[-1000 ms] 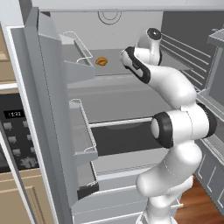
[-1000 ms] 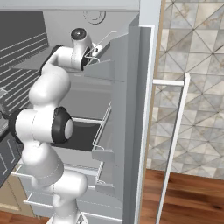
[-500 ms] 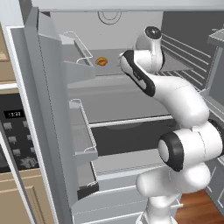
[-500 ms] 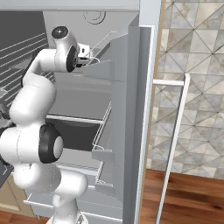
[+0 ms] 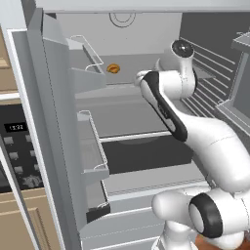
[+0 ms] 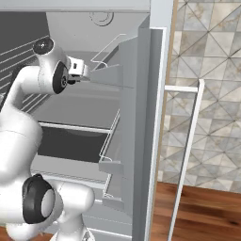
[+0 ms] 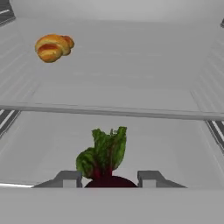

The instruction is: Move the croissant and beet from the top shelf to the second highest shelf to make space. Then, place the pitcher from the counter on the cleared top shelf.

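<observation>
The beet (image 7: 105,153), a dark bulb with a green leaf tuft, sits between my gripper's (image 7: 109,179) two fingertips (image 7: 68,178), which press close on both sides of the bulb. The croissant (image 7: 53,47) lies farther back and to the left on the pale top shelf (image 7: 131,78), apart from the beet. From the left base the croissant (image 5: 113,68) rests deep in the fridge, left of my hand. My gripper (image 6: 84,75) points in at top-shelf height. The pitcher and the counter are out of view.
The open fridge door's wire-railed bins (image 5: 88,53) stand close on the left. The second highest shelf (image 5: 127,117) lies below the hand, with a dark drawer (image 5: 146,154) under it. The other door (image 6: 141,117) flanks the arm on the right.
The arm has swung its elbow aside and pulled the hand back from the top shelf. The fingers have drawn together around the beet.
</observation>
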